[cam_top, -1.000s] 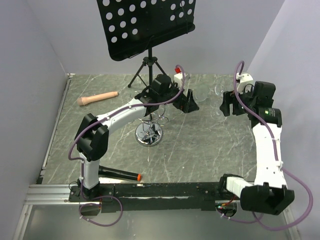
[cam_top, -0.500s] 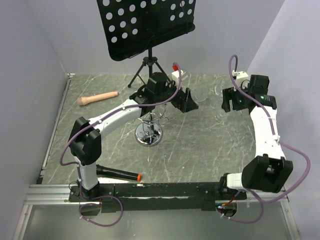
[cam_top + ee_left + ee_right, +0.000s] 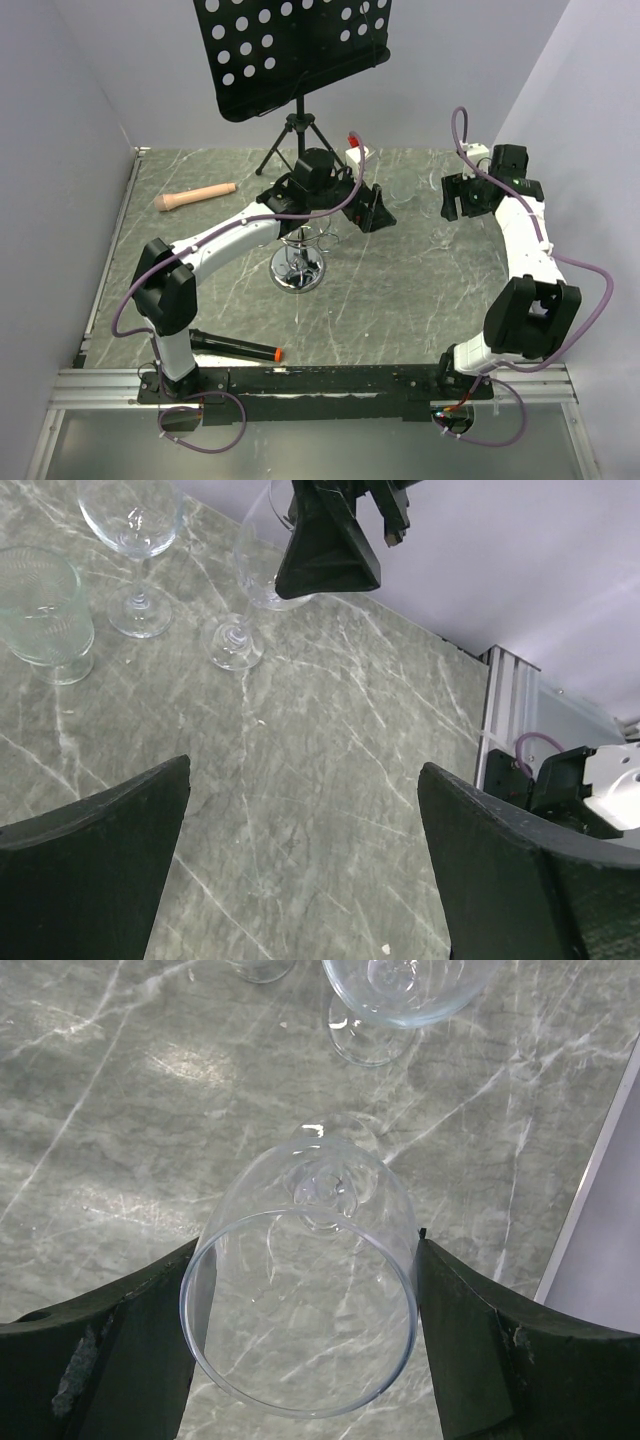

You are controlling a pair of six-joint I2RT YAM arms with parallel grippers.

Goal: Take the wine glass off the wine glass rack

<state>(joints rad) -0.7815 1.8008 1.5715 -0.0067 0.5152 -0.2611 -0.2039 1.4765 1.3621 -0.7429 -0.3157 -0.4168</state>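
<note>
You are looking down past your left gripper [image 3: 305, 780]: its two black fingers [image 3: 95, 845] are standing wide apart, with only the marbled table [image 3: 330, 740] showing between them. Farther off, the right gripper [image 3: 325, 550] is pressing against the bowl of a wine glass [image 3: 255, 575] whose foot is resting on the table. Just beside it, a second wine glass [image 3: 135, 525] is standing upright, and a ribbed tumbler [image 3: 40, 610] is sitting near that one.
</note>
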